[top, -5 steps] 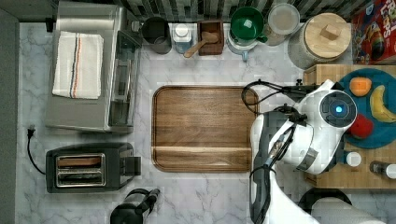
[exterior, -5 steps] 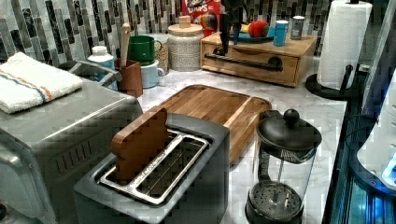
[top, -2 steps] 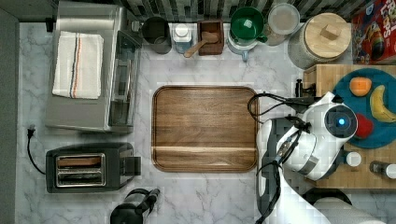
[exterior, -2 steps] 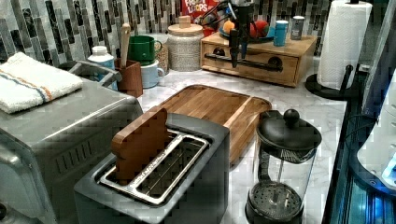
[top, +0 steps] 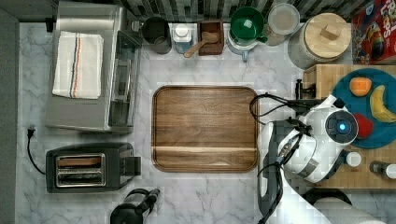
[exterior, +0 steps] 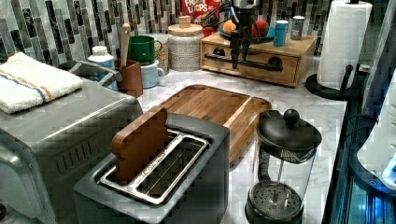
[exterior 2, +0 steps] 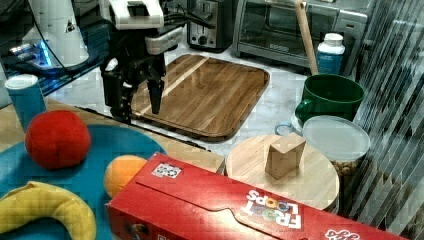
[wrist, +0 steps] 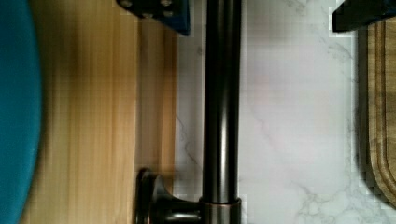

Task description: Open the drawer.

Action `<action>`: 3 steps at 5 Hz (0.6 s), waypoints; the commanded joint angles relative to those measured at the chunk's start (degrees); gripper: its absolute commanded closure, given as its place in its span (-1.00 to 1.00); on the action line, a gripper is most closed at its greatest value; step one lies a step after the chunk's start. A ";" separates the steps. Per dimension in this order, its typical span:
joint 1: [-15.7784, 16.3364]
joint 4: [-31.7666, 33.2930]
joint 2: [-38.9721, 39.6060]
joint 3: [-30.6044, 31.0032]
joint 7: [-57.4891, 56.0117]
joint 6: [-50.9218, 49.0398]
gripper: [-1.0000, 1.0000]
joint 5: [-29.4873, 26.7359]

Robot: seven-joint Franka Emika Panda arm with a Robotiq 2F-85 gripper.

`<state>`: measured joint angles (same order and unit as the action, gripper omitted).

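The gripper (exterior: 238, 45) hangs spread wide astride the drawer (exterior: 254, 58) handle (wrist: 221, 102); its arm hides the drawer front in the top view.

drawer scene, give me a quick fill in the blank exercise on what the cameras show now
1. The gripper hangs with its fingers either side of the drawer's black bar ____.
2. The gripper's fingers are ____, not closed on anything.
3. On top of the drawer unit sits a ____ plate holding fruit.
4. Between the drawer and the oven lies a brown wooden ____.

Missing words: handle; open; blue; tray
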<state>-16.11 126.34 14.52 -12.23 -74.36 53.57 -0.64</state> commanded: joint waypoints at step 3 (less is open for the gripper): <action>3.25 2.67 2.61 2.84 5.61 7.51 -1.00 -5.36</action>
<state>-15.85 127.24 17.19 -11.35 -73.69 58.75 -4.52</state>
